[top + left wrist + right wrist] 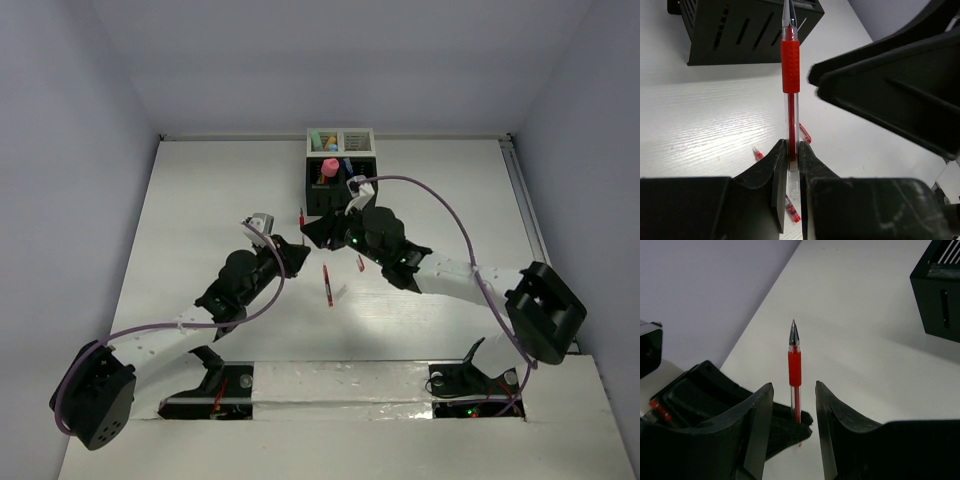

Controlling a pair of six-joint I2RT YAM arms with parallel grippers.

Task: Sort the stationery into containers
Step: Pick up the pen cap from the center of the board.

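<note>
The left arm and right arm have white links between bulky black joints, each trailed by a purple cable. Green lights dot the right one. The pincer fingers are matte black wedges.

Nothing here can be read. The red pen has a clear barrel and a ribbed grip, with no print I can make out. The black organizer box, at twelve o'clock on the table, has plain slotted walls. The white organizer box, touching its far side, is too small in view to tell any marking.
</note>
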